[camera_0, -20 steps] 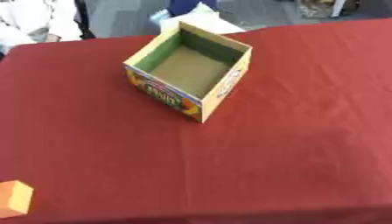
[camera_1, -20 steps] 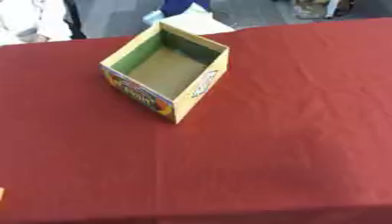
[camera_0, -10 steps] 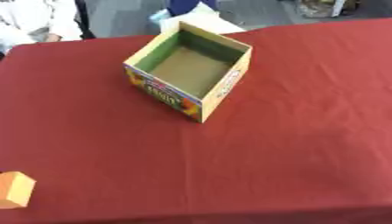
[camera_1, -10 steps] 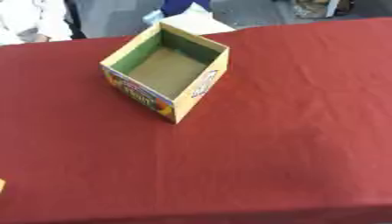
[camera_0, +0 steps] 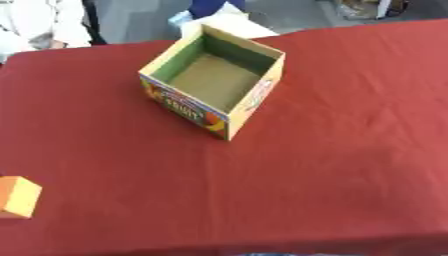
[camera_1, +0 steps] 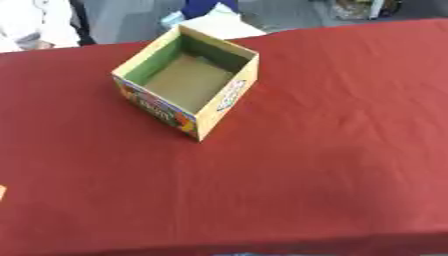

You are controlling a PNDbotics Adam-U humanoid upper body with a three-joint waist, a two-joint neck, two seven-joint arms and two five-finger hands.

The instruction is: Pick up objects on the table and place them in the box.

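An open cardboard box (camera_0: 229, 117) with colourful fruit print on its outer walls stands on the red tablecloth, left of the middle and toward the far side; its inside is bare, with green walls and a brown floor. My left hand holds an orange block (camera_0: 17, 196) at the left edge of the left eye view, above the table; in the right eye view only a sliver of it shows at the left border. Neither of my hands appears in either view.
The red tablecloth (camera_0: 332, 165) covers the whole table, with its front edge along the bottom of the views. A pale object (camera_1: 219, 24) sits just behind the box at the table's far edge. People stand beyond the far edge.
The orange block sits a little higher at the left border than before, as my left hand has raised it. The box has not visibly moved.
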